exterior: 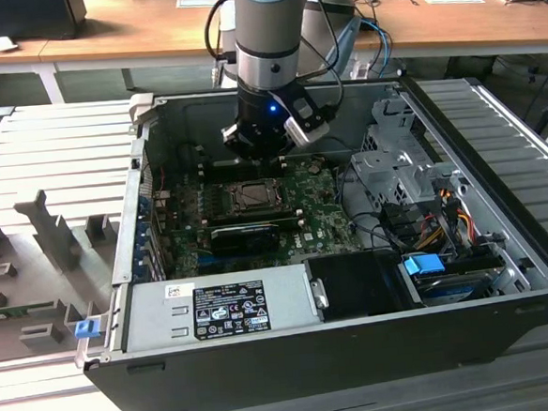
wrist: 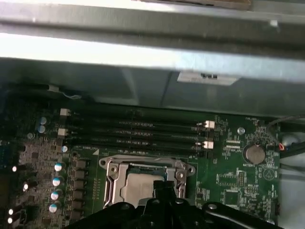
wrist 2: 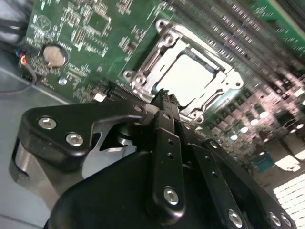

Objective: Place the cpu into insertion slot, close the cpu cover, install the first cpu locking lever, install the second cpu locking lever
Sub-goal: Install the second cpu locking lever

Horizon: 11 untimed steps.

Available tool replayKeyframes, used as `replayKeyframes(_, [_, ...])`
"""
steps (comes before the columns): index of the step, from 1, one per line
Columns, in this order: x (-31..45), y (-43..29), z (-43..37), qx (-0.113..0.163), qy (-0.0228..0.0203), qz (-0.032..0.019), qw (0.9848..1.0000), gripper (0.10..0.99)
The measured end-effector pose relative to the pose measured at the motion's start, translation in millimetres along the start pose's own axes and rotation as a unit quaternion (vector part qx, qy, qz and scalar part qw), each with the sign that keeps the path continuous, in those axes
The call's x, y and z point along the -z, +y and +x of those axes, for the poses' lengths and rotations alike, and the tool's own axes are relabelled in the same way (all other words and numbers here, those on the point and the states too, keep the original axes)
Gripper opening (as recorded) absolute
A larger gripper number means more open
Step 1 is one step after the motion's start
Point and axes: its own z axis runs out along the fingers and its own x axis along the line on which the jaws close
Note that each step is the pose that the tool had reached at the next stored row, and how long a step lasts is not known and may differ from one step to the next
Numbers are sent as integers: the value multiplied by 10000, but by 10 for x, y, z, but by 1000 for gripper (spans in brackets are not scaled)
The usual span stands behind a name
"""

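Pale silvery-grey, the cpu [wrist 2: 190, 78] lies flat in the socket on the motherboard [wrist 2: 90, 43], face up, its edges square with the frame. The cover [wrist 2: 164, 50] lies closed around it, the chip showing through its square opening. The gripper [wrist 2: 164, 98] hangs just above the socket's edge, fingers pressed together, holding nothing. All sits inside the open case [exterior: 503, 246].

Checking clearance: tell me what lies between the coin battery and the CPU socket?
In the first wrist view, bare green board with small components lies between the coin battery and the CPU socket.
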Motion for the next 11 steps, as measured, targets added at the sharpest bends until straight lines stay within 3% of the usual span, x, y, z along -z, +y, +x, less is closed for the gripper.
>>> replayKeyframes(5, [20, -228, 19, -1, 9, -1, 10000, 106])
replayKeyframes(11, [32, -392, 33, -2, 18, -2, 10000, 106])
